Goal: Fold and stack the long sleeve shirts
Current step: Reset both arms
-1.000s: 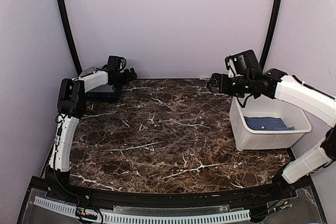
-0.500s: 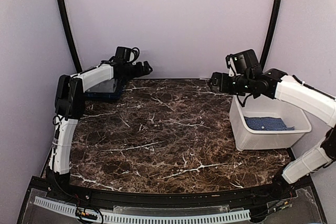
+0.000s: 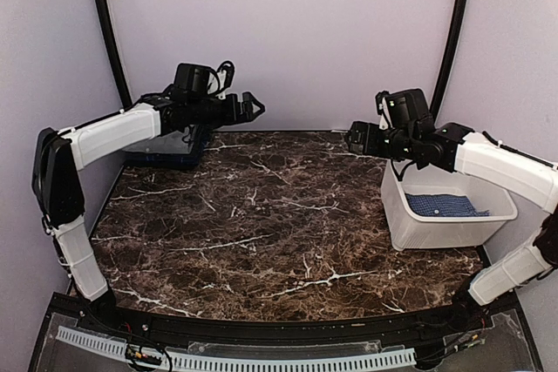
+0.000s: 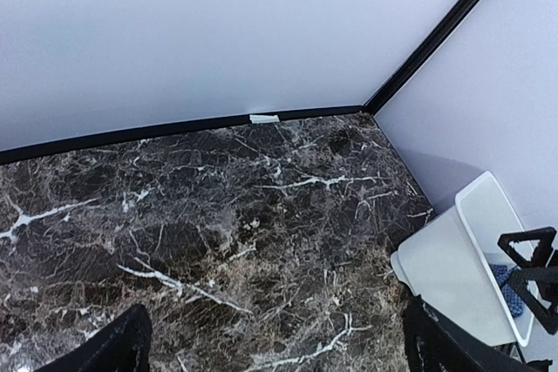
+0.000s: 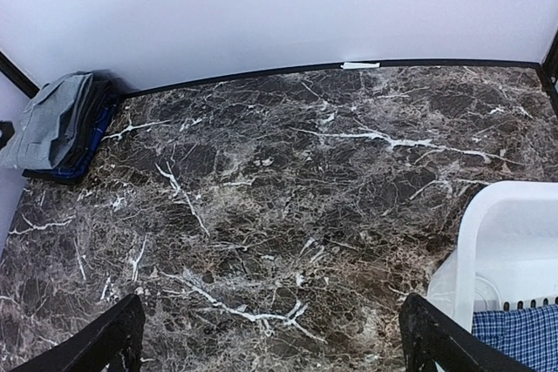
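Overhead view from behind, both wrist views sharing marble table (image 3: 261,215)

Dark marble table (image 4: 218,206), white tub (image 4: 449,272) at right, left hand (image 4: 279,350) fingers wide apart

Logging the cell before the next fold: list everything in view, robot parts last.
Dark brown white-veined marble table: one, under everything.
Folded cloth shirt stack: one pile, grey on top and dark blue beneath, table's far-left corner; number of shirts unclear.
White plastic tub: one, white, table's right edge.
Blue fine-patterned cloth shirt: one visible, blue, lying inside the tub.
White tape strip: one, white, middle of the table's far edge.
Black curved poles: two, black, back corners.
Left gripper: one, black, open and empty, above the table's far-left part.
Right gripper: one, black, open and empty, above the table by the tub's far corner.
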Action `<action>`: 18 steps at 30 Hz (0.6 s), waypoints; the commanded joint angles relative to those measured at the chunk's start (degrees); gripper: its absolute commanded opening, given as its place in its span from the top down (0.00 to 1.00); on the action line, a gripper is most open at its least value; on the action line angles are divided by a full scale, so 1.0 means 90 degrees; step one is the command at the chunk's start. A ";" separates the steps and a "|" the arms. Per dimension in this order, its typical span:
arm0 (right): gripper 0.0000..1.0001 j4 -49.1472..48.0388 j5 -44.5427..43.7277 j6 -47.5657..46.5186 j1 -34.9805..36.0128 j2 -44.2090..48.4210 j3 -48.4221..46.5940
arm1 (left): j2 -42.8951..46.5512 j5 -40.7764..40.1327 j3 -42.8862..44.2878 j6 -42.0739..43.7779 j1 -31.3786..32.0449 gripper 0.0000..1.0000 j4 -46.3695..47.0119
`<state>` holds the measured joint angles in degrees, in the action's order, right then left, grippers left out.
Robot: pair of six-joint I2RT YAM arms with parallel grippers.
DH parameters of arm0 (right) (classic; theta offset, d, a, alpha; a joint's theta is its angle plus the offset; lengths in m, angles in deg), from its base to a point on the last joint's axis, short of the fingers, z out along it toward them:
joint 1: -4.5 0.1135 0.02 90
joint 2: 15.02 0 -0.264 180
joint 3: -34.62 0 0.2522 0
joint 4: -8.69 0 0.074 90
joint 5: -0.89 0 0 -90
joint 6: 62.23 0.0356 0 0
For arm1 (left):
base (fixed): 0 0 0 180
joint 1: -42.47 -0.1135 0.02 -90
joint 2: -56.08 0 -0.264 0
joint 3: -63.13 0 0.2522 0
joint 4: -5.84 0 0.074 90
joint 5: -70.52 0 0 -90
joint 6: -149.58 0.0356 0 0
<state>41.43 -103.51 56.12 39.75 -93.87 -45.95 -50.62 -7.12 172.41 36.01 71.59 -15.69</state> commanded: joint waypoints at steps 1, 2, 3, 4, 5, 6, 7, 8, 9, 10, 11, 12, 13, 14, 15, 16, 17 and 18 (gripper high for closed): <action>0.01 -0.0558 -0.0016 0.0004 0.0044 0.0179 0.0103 | 0.1095 -0.0192 -0.1106 0.0031 0.0044 0.01 0.0322; 0.01 -0.0607 0.0030 0.0003 0.0048 0.0174 0.0113 | 0.1345 -0.0212 -0.1241 0.0041 0.0050 0.01 0.0329; 0.01 -0.0662 0.0058 0.0008 0.0049 0.0160 0.0122 | 0.1571 -0.0260 -0.1498 0.0073 0.0054 0.01 0.0339; 0.01 -0.0721 0.0091 0.0037 0.0049 0.0163 0.0133 | 0.1689 -0.0285 -0.1746 0.0105 0.0049 0.01 0.0342; 0.01 -0.0786 0.0122 0.0060 0.0044 0.0156 0.0162 | 0.1894 -0.0357 -0.1854 0.0117 0.0051 0.01 0.0352; 0.01 -0.0844 0.0140 0.0084 0.0047 0.0143 0.0190 | 0.1992 -0.0377 -0.2057 0.0133 0.0048 0.01 0.0364; 0.02 -0.0855 0.0123 0.0132 0.0046 0.0121 0.0198 | 0.2167 -0.0406 -0.2146 0.0136 0.0048 0.01 0.0375; 0.01 -0.0848 0.0091 0.0184 0.0046 0.0097 0.0188 | 0.2236 -0.0406 -0.2320 0.0133 0.0052 0.01 0.0402; 0.01 -0.0833 0.0091 0.0210 0.0044 0.0083 0.0187 | 0.2360 -0.0389 -0.2395 0.0126 0.0047 0.01 0.0418; 0.01 -0.0830 0.0104 0.0234 0.0047 0.0055 0.0195 | 0.2420 -0.0378 -0.2522 0.0092 0.0046 0.01 0.0435; 0.01 -0.0814 0.0165 0.0253 0.0049 0.0039 0.0183 | 0.2514 -0.0373 -0.2583 0.0071 0.0048 0.01 0.0454; 0.01 -0.0833 0.0255 0.0225 0.0049 0.0016 0.0191 | 0.2546 -0.0339 -0.2686 0.0010 0.0047 0.01 0.0500; 0.01 -0.0835 0.0303 0.0202 0.0046 -0.0004 0.0196 | 0.2601 -0.0334 -0.2729 0.0001 0.0046 0.01 0.0520; 0.01 -0.0842 0.0297 0.0225 0.0049 -0.0008 0.0210 | 0.2624 -0.0332 -0.2791 -0.0006 0.0050 0.01 0.0546; 0.01 -0.0861 0.0271 0.0263 0.0044 -0.0015 0.0219 | 0.2665 -0.0321 -0.2816 -0.0012 0.0046 0.01 0.0563; 0.01 -0.0905 0.0265 0.0279 0.0048 -0.0002 0.0266 | 0.2685 -0.0300 -0.2854 -0.0023 0.0046 0.01 0.0583; 0.01 -0.0963 0.0265 0.0282 0.0049 0.0031 0.0316 | 0.2704 -0.0294 -0.2862 -0.0020 0.0045 0.01 0.0582; 0.01 -0.1021 0.0236 0.0293 0.0048 0.0067 0.0364 | 0.2709 -0.0296 -0.2856 -0.0011 0.0045 0.01 0.0556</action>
<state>35.75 -101.69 57.70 39.75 -93.81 -44.33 -28.80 -9.89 147.96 36.22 71.94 -12.30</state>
